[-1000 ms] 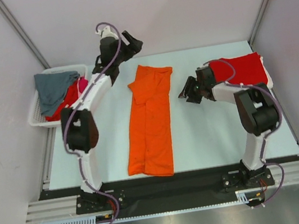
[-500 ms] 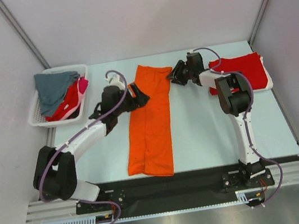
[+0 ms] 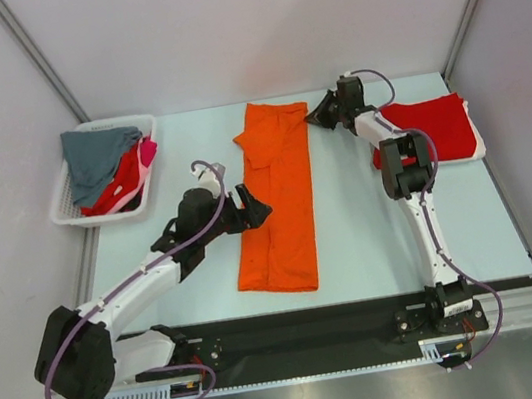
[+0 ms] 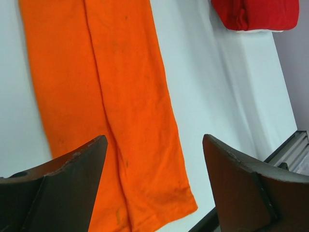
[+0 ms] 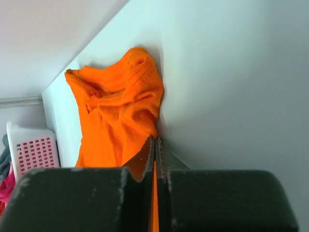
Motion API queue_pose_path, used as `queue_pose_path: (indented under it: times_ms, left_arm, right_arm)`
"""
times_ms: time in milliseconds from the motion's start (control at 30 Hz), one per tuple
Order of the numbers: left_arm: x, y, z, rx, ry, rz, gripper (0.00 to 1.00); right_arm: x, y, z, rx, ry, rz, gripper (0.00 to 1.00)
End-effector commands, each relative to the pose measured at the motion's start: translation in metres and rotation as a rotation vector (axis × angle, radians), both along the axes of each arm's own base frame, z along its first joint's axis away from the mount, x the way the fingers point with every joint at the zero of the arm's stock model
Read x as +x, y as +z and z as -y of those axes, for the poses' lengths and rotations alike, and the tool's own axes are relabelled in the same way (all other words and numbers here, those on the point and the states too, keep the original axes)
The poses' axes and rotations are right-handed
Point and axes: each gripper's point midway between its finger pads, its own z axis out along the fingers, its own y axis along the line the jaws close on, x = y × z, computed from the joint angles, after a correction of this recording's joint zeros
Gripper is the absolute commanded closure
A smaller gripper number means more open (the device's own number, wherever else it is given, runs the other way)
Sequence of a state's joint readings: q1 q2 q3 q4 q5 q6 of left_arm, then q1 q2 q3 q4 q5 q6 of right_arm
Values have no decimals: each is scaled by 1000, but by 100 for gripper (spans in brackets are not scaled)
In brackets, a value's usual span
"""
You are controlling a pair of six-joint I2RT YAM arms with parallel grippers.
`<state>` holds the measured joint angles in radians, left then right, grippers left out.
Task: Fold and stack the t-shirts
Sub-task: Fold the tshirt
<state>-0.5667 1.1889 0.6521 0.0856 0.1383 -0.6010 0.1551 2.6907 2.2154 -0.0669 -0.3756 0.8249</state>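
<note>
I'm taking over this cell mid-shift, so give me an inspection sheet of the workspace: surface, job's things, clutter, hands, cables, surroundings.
Surface: pale table, flat.
Job's things: orange t-shirt folded into a long strip mid-table; red t-shirt folded at the far right; grey tee, red tee and pink tee heaped in the white basket, far left.
Clutter: nothing seen.
Hands: left hand open, at the strip's left edge; right hand shut on the orange t-shirt's far right corner.
Cables: purple cables loop along both arms.
Surroundings: plain walls, metal frame posts.
</note>
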Motion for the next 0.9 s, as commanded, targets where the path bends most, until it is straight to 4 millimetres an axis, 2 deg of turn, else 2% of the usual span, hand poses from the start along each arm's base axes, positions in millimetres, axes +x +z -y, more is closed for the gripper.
queue_pose_path:
  times_ms: [0,33,67,133,200,233,267,300,333,367,433,467,500,567,600,667,700,867]
  left_arm:
    - [-2,-5,-7,-15,25,-32,14]
    - [-1,-9,-9,-10,33,-40,14]
    - [-1,-14,-12,-3,46,-54,14]
    - [2,-29,-24,15,100,-88,13]
    - [0,-41,-34,17,132,-118,13]
    - [3,-44,-43,16,157,-126,14]
    - [1,-53,-49,25,166,-147,16]
    - [1,-58,-54,30,182,-158,17]
    - [-1,-61,-58,26,184,-170,17]
    - [1,-64,-65,21,202,-180,18]
    - [-6,-74,-68,26,199,-198,19]
    - [-8,-76,-69,26,197,-203,21]
    - [-15,-83,-70,28,193,-222,21]
    - [-20,-88,-70,27,188,-234,23]
    - [-26,-95,-73,32,191,-248,23]
    - [-32,-101,-78,41,200,-252,23]
    - [-34,-102,-79,43,205,-249,23]
    - [-46,-108,-81,33,196,-265,27]
  right_arm:
    - [13,-18,23,-39,-32,-32,100]
    - [19,-4,23,-30,-30,-2,72]
    - [18,-4,23,-21,-16,-7,62]
    - [13,2,22,-27,1,-8,54]
    - [4,5,17,-40,33,-5,54]
    - [0,34,14,-45,47,34,54]
    - [-17,14,11,-74,66,-18,54]
    - [-24,21,9,-85,75,-9,54]
    - [-35,19,7,-92,82,-23,54]
    - [-55,22,6,-103,86,-42,54]
    - [-75,18,1,-108,100,-50,54]
    - [-82,34,0,-104,98,-31,54]
    - [-103,11,1,-99,100,-87,54]
    - [-118,16,-8,-78,129,-70,55]
    - [-134,3,-10,-80,143,-106,56]
    - [-150,-2,-19,-92,164,-125,57]
    - [-163,-13,-18,-108,167,-158,59]
    - [-199,-32,-26,-178,178,-230,62]
